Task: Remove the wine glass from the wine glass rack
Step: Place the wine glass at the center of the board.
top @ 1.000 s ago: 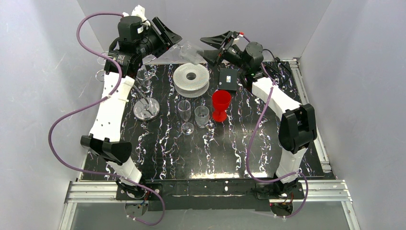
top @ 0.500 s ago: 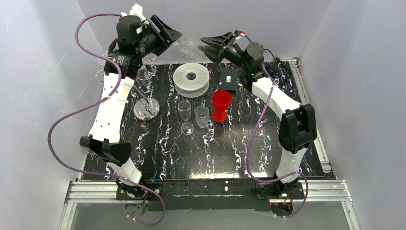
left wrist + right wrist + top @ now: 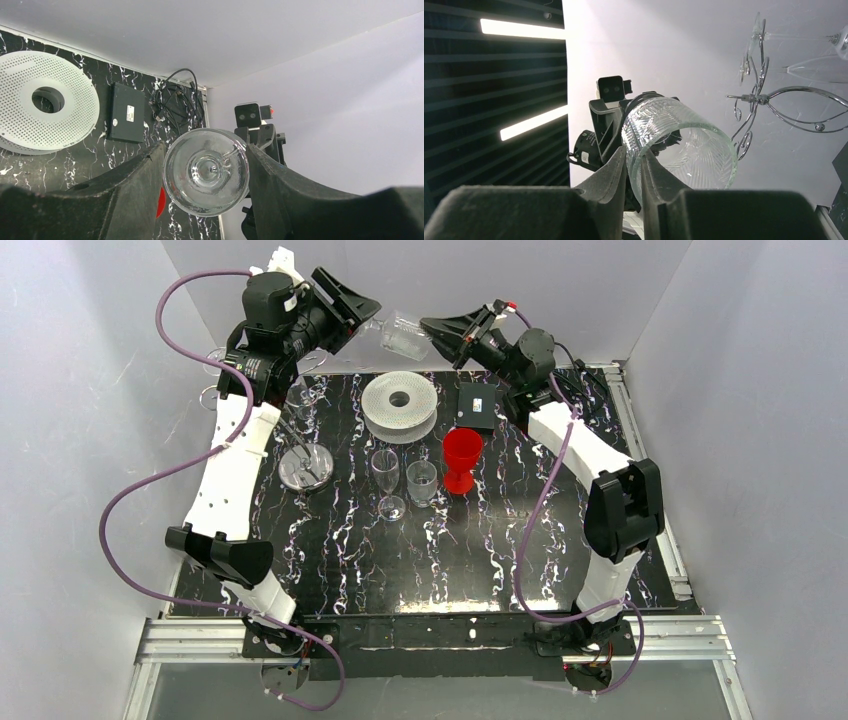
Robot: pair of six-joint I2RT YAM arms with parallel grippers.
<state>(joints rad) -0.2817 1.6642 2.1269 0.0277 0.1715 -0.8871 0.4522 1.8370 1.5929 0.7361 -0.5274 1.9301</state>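
The wine glass (image 3: 400, 335) was already off the wine glass rack (image 3: 305, 466), held aloft on its side over the far edge of the table (image 3: 450, 550), well apart from the rack, so the step in hand looked like a hand-over between the arms. The left tool (image 3: 370, 320) had its fingers spread around the foot and pressed on both sides of it. The right tool (image 3: 633, 152) pinched the glass wall at the rim, one finger inside and one outside. The next move probably called for the left tool to let go only once the thin rim grip was firm, since smooth glass could slip or tip. Compared with a second earlier, the right tool's fingers, then spread and just short of the glass, had closed on its rim, and the glass sat slightly higher.
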